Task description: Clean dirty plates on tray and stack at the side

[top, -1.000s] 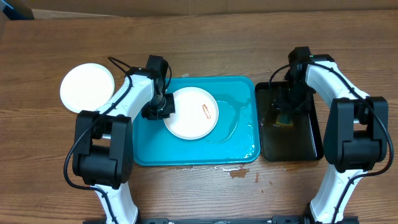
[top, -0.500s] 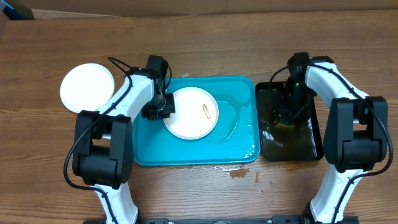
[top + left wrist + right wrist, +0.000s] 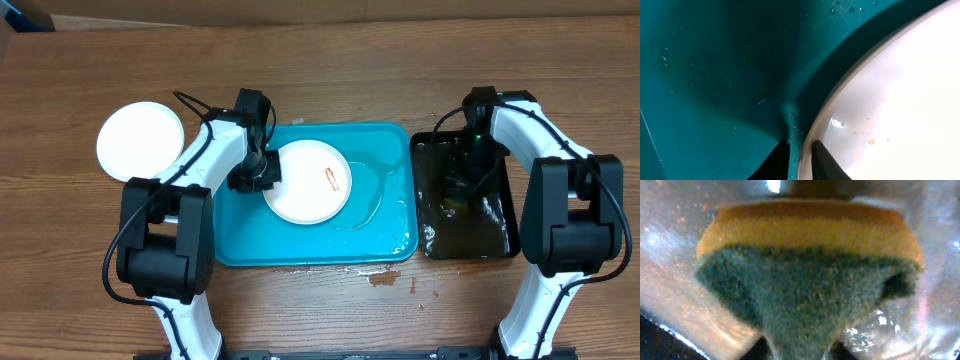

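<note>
A white dirty plate [image 3: 300,190] with an orange-brown smear lies in the turquoise tray [image 3: 240,235]. My left gripper [image 3: 262,172] is shut on that plate's left rim. In the left wrist view the plate [image 3: 900,100] carries small orange specks, and the left gripper [image 3: 801,155] has one finger on the tray [image 3: 715,75] side of the rim and one over the plate. A second white plate [image 3: 141,140] sits on the table at the left. My right gripper [image 3: 462,185] reaches down into the black tray [image 3: 500,235], shut on a yellow-and-green sponge [image 3: 810,270]; the right gripper [image 3: 800,352] pinches its green pad.
Water pools in the turquoise tray's right half [image 3: 385,215] and in the black tray. Small brown spill marks [image 3: 385,278] lie on the wood in front of the tray. A dark box corner [image 3: 25,15] shows at the far left.
My right gripper has closed on the sponge in the black tray, and the water there has rippled. The left arm and the plate have not moved.
</note>
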You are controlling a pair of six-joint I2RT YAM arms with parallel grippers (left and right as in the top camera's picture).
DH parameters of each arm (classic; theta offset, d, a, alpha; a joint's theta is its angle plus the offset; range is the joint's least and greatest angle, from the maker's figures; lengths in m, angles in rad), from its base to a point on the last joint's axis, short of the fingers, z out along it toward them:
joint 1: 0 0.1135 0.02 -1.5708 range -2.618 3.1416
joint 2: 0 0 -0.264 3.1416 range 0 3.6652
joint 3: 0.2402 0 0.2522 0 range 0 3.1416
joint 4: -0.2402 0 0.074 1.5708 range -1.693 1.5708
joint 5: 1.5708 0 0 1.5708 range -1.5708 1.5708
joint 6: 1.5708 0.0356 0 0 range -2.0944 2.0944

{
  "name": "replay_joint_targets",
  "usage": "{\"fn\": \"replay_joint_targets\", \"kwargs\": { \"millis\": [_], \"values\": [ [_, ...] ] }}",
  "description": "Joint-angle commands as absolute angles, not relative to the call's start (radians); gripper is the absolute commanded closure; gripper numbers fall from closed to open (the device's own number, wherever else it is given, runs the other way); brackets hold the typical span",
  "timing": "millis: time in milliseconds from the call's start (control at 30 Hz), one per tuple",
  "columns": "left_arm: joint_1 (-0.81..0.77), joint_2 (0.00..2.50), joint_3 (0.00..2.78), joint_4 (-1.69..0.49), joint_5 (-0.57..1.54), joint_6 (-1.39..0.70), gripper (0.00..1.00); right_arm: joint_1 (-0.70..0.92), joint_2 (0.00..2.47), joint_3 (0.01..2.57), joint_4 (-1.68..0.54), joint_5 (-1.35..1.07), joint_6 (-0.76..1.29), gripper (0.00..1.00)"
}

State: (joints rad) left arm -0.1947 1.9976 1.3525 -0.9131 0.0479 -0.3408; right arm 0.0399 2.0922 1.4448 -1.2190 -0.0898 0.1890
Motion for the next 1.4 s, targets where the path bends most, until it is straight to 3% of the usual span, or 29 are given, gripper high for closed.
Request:
{"fn": "replay_joint_targets", "kwargs": {
  "millis": [0,67,133,167,200,233,267,300,333,400,433,567,633,700,833,900,933,967,1000,1033,1100,1133,1200,1233,1267,1300,1367],
  "values": [
    [-0.197,2.001,1.347,-0.912,0.045,-0.356,0.82,0.039,2.101,1.433,-1.199,-0.094,0.187,0.3],
    [-0.197,2.001,1.347,-0.912,0.045,-0.356,0.82,0.038,2.101,1.433,-1.172,-0.094,0.187,0.11],
    [-0.197,2.001,1.347,-0.911,0.045,-0.356,0.82,0.038,2.101,1.433,-1.133,-0.094,0.187,0.1],
    [-0.197,2.001,1.347,-0.91,0.045,-0.356,0.82,0.038,2.101,1.433,-1.118,-0.094,0.187,0.16],
    [-0.197,2.001,1.347,-0.911,0.045,-0.356,0.82,0.038,2.101,1.433,-1.102,-0.094,0.187,0.34],
    [-0.197,2.001,1.347,-0.912,0.045,-0.356,0.82,0.038,2.101,1.433,-1.092,-0.094,0.187,0.73],
    [-0.197,2.001,1.347,-0.912,0.045,-0.356,0.82,0.038,2.101,1.433,-1.088,-0.094,0.187,0.85],
    [-0.197,2.001,1.347,-0.912,0.045,-0.356,0.82,0.038,2.101,1.433,-1.085,-0.094,0.187,0.9],
    [-0.197,2.001,1.347,-0.911,0.045,-0.356,0.82,0.038,2.101,1.433,-1.081,-0.094,0.187,0.89],
    [-0.197,2.001,1.347,-0.91,0.044,-0.356,0.81,0.038,2.101,1.433,-1.074,-0.094,0.187,0.25],
    [-0.197,2.001,1.347,-0.908,0.044,-0.356,0.81,0.038,2.101,1.433,-1.065,-0.093,0.186,0.17],
    [-0.197,2.001,1.347,-0.903,0.045,-0.356,0.81,0.037,2.101,1.433,-0.999,-0.081,0.186,0.04],
    [-0.197,2.001,1.347,-0.904,0.045,-0.356,0.81,0.037,2.101,1.433,-0.966,-0.081,0.187,0.04],
    [-0.197,2.001,1.347,-0.904,0.045,-0.356,0.81,0.037,2.101,1.433,-0.945,-0.081,0.187,0.13],
    [-0.197,2.001,1.347,-0.904,0.045,-0.356,0.81,0.037,2.101,1.433,-0.938,-0.08,0.187,0.5],
    [-0.195,2.001,1.347,-0.904,0.044,-0.356,0.81,0.037,2.101,1.433,-0.939,-0.08,0.187,0.78],
    [-0.195,2.001,1.347,-0.904,0.045,-0.356,0.81,0.037,2.101,1.433,-0.938,-0.08,0.186,0.84],
    [-0.195,2.001,1.347,-0.904,0.045,-0.355,0.8,0.037,2.101,1.433,-0.935,-0.08,0.184,0.82],
    [-0.196,2.001,1.347,-0.903,0.045,-0.355,0.8,0.037,2.101,1.433,-0.933,-0.081,0.182,0.58],
    [-0.196,2.001,1.347,-0.902,0.045,-0.356,0.8,0.037,2.101,1.433,-0.929,-0.082,0.183,0.43],
    [-0.196,2.001,1.347,-0.899,0.044,-0.356,0.79,0.037,2.101,1.436,-0.926,-0.083,0.182,0.25],
    [-0.196,2.001,1.347,-0.898,0.044,-0.356,0.78,0.037,2.101,1.441,-0.925,-0.084,0.174,0.25],
    [-0.197,2.001,1.347,-0.895,0.045,-0.356,0.77,0.037,2.1,1.479,-0.942,-0.088,0.149,0.36],
    [-0.197,2.001,1.347,-0.894,0.045,-0.356,0.78,0.037,2.1,1.493,-0.948,-0.09,0.149,0.49],
    [-0.197,2.001,1.347,-0.895,0.045,-0.356,0.78,0.037,2.1,1.513,-0.955,-0.091,0.149,0.78],
    [-0.197,2.001,1.347,-0.895,0.045,-0.355,0.77,0.037,2.1,1.521,-0.958,-0.091,0.149,0.96],
    [-0.197,2.001,1.347,-0.895,0.045,-0.356,0.78,0.037,2.1,1.528,-0.959,-0.091,0.15,0.96]
  ]
}}
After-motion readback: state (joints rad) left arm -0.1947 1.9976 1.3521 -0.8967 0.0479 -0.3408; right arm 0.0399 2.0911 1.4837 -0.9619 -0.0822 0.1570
